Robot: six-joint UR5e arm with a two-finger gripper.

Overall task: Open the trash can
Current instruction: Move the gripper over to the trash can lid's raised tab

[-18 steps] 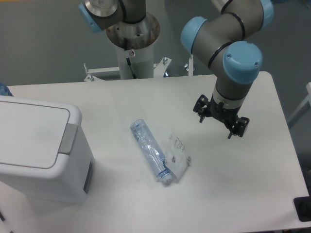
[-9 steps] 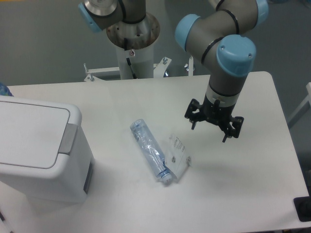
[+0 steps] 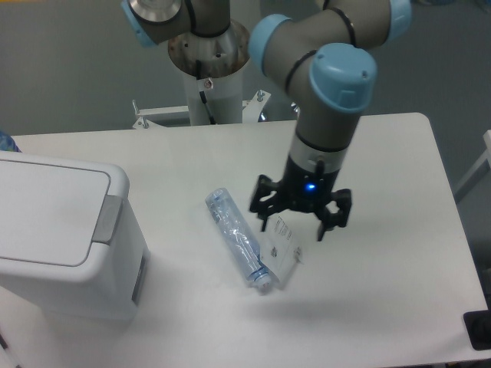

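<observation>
The trash can (image 3: 65, 238) is seen at nine o'clock on the white surface (image 3: 383, 307), against the left edge of the view, with its flat white lid (image 3: 46, 218) lying shut and the grey push tab (image 3: 107, 220) on the rim at its three o'clock side. The pincer (image 3: 299, 221) is held above the middle of the surface, well apart from the trash can, its two black fingers (image 3: 263, 212) spread wide and nothing gripped between them. A blue light is lit on its body. A crushed clear plastic bottle (image 3: 236, 236) is laid at about eight o'clock from the pincer, its cap end pointing to five o'clock. A clear wrapper (image 3: 282, 251) is lying just beside the bottle, directly beneath the pincer.
</observation>
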